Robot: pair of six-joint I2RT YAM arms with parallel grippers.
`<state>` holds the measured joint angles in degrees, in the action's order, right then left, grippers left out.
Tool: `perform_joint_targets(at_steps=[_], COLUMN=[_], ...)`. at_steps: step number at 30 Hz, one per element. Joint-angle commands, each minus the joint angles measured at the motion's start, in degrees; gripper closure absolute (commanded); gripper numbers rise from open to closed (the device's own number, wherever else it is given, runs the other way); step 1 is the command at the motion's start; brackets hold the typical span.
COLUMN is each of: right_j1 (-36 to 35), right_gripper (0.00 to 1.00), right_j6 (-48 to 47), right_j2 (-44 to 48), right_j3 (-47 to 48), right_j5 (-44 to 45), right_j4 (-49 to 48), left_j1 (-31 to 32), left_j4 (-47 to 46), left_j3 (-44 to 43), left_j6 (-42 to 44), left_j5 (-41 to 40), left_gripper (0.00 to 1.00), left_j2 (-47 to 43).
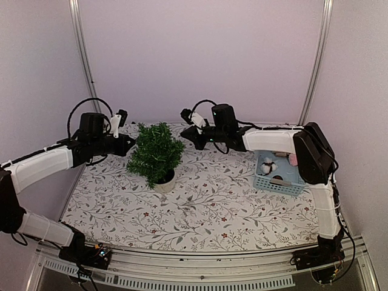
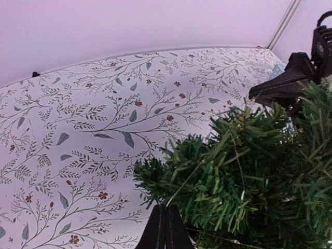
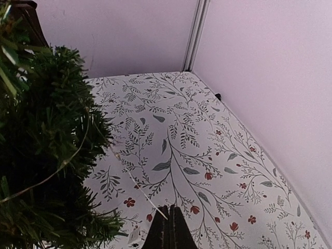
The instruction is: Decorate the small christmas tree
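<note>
The small christmas tree (image 1: 156,151) stands upright, tip up, in its white pot left of centre on the worktop (image 1: 212,212). Flanking its crown, the left end effector (image 2: 166,211) and right end effector (image 3: 167,211) are clamped narrow, each apparently pinching a thin wire (image 3: 137,181).

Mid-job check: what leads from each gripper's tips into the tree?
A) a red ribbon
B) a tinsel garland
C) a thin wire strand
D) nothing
C: in each wrist view a thin wire strand runs from the shut left gripper and right gripper into the small christmas tree.
</note>
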<state>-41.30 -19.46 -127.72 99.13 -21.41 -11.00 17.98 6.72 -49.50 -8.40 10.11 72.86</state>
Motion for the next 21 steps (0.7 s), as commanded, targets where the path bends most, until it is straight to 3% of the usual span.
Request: perform_joint_targets(at_steps=[1, 3, 8, 11, 16, 21], right_j1=[2.8, 3.0, 3.5, 4.2, 5.3, 5.5], right_gripper=[1.0, 0.96, 0.6, 0.48, 0.46, 0.5], right_j6=[4.5, 4.6, 6.3, 8.5, 10.3, 6.5], right_j2=[1.7, 2.4, 3.4, 4.7, 7.4, 5.5], right_j3=[-3.9, -5.2, -7.1, -9.6, -14.5, -14.8], right_j5=[-3.7, -5.0, -7.7, -8.5, -12.5, -16.7], right_j4=[1.3, 1.3, 1.1, -0.5, -3.9, -2.2], left_j1=[-0.7, -0.7, -0.7, -0.7, -0.7, -0.7], left_j4=[0.7, 0.7, 0.7, 0.6, 0.5, 0.5], left_j3=[-0.8, -0.9, -0.9, -0.9, -1.0, -0.7], left_j6=[0.6, 0.6, 0.7, 0.7, 0.8, 0.8], left_j5=[1.5, 1.9, 2.6, 2.8, 2.8, 2.8], left_gripper=[1.0, 1.0, 1.0, 1.0, 1.0, 1.0], left_j2=[1.2, 1.6, 2.2, 2.4, 2.4, 2.0])
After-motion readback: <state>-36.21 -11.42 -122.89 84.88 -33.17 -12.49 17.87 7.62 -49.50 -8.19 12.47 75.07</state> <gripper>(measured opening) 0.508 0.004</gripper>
